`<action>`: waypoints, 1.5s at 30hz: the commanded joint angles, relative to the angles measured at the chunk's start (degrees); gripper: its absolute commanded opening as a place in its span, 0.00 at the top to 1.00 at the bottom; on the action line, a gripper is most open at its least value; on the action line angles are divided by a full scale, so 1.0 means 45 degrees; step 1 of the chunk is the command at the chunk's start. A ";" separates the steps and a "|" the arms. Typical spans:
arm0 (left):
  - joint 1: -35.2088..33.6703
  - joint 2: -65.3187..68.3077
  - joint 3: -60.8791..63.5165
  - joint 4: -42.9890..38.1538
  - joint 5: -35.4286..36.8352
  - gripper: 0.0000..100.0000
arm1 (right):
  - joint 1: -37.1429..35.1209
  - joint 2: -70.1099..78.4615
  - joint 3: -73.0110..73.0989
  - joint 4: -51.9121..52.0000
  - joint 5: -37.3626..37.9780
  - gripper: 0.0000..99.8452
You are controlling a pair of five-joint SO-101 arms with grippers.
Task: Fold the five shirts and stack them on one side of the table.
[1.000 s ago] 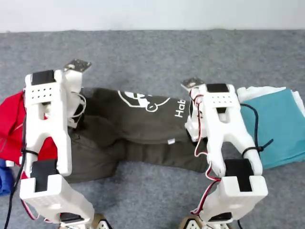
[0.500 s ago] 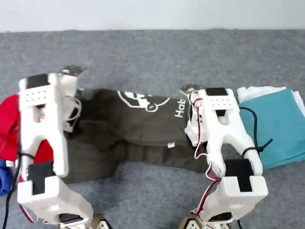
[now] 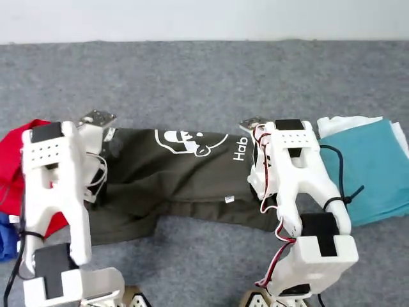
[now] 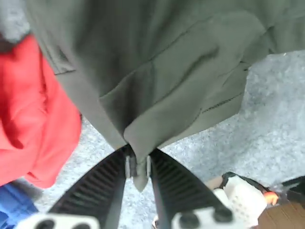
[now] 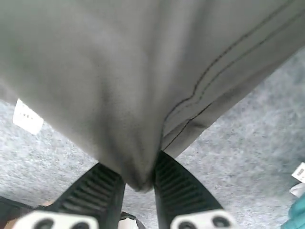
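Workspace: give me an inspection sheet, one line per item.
Surface: grey table cover, felt-like.
Job's things: olive shirt pinched at both ends; red shirt and blue shirt bunched at one side; teal shirt folded, lying on a white shirt at the other.
Clutter: nothing seen.
Grippers: left gripper and right gripper both shut on the olive shirt.
Cables: red and white wires and a black cable along the right arm.
Surroundings: white wall behind the table.
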 commanded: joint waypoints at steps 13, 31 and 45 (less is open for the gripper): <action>0.0117 -0.1758 -0.0127 0.0274 -0.0625 0.99 | 0.0029 -0.0205 -0.0078 0.0850 0.0332 0.99; -0.1133 -0.1817 -0.0049 0.0293 -0.1250 0.99 | 0.0029 -0.1182 0.0313 0.1260 0.0645 0.99; -0.1114 -0.1700 0.1807 -0.0078 -0.2168 0.99 | 0.0029 0.0107 0.0899 0.0225 0.0606 0.99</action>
